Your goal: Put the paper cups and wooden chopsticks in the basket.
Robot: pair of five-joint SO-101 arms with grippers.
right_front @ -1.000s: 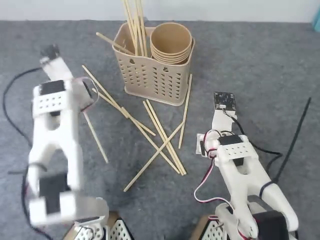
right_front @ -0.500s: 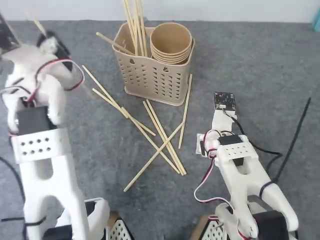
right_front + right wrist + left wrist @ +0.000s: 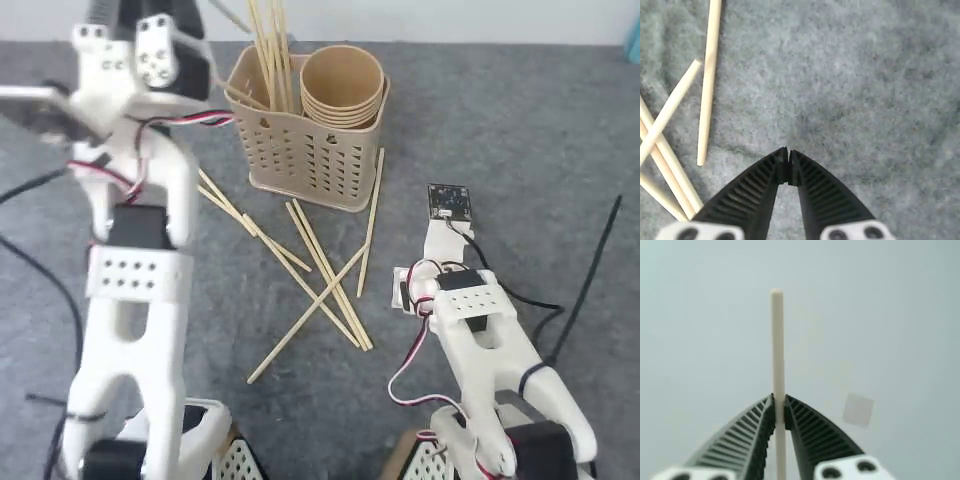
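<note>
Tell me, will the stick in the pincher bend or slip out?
Probably stiff: the chopstick stands straight above the left gripper. It looks thin and smooth and is pinched at one spot, so it might swivel or slip.

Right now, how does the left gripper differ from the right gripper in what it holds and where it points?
The left gripper is shut on a wooden chopstick; the right gripper is shut on nothing. The left gripper faces a pale background, while the right gripper points down at the grey carpet, near loose chopsticks. Both are black, ribbed and closed.
</note>
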